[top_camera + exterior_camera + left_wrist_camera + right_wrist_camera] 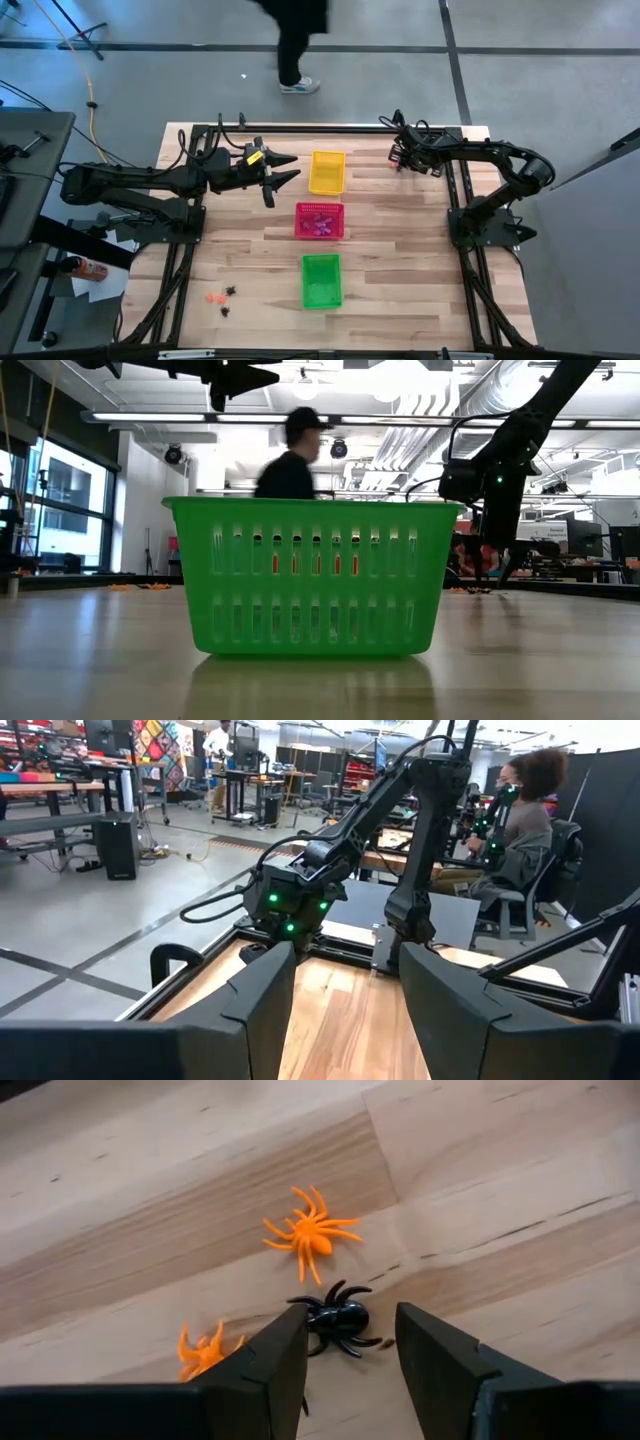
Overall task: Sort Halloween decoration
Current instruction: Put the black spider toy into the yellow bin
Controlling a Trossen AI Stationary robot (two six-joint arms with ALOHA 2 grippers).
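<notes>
Three mesh baskets line up down the centre of the pale wooden worktop [400,260] in the high view: a yellow basket [327,172] uppermost, a red basket [319,220] in the middle and a green basket [321,280] lowest, each apart from the next. At the top of that frame a person in dark clothing [296,40] crosses the grey floor. At the upper right of the left wrist view, a seated person [520,830] occupies a chair.
</notes>
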